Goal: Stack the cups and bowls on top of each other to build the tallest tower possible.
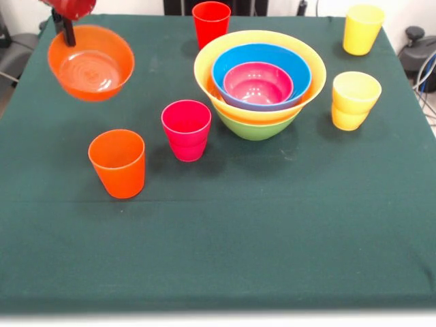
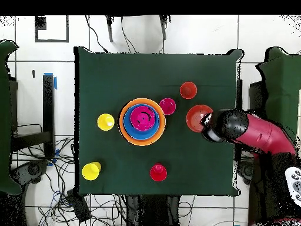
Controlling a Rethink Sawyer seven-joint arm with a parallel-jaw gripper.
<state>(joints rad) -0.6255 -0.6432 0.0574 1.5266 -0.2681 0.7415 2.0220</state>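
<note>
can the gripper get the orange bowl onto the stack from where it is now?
Probably yes. The gripper holds the orange bowl by its rim, raised off the table. The tower is open on top, pink bowl innermost, and nothing tall stands between.

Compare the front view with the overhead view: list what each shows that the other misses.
Front only: the green bowl at the tower's base, under the yellow bowl, and that the orange bowl is lifted off the cloth. Overhead only: the red arm reaching in from the table's side, and the tiled floor with cables. Both: blue bowl, pink bowl, five loose cups.
</note>
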